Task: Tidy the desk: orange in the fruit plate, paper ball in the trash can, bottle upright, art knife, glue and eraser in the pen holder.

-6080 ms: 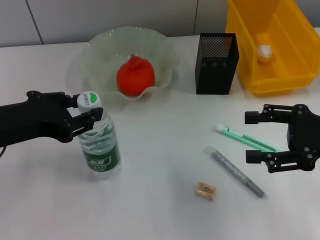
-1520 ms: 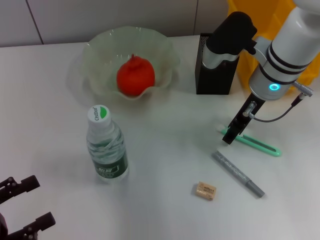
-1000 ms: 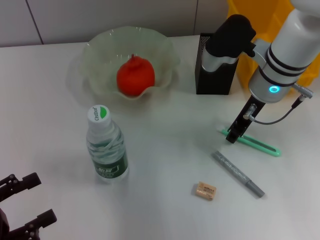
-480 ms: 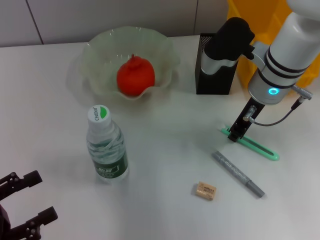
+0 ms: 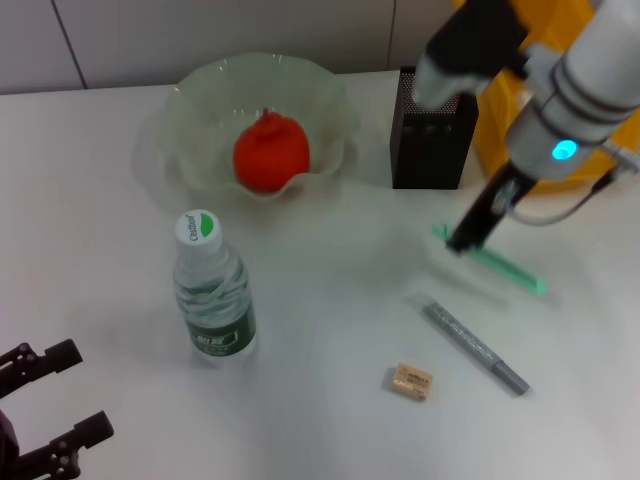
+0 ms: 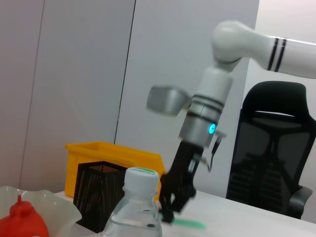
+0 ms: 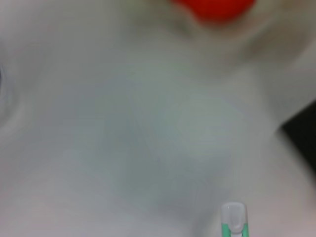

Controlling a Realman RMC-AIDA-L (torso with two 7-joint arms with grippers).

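Right claw (image 5: pixel 458 242), pinched shut on the knife (image 5: pixel 492 261), has just lifted it off the desk (image 5: pixel 320 400) at frame right, so I'd carry it to the holder (image 5: pixel 432 128) next.

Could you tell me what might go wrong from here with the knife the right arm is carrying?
The right gripper holds the art knife only by one end, so it may swing or slip. Its long free end could catch the pen holder rim. A drop might land on the glue.

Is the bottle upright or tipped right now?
Upright. The bottle stands on its base on the desk, white cap on top, with neither end effector touching it.
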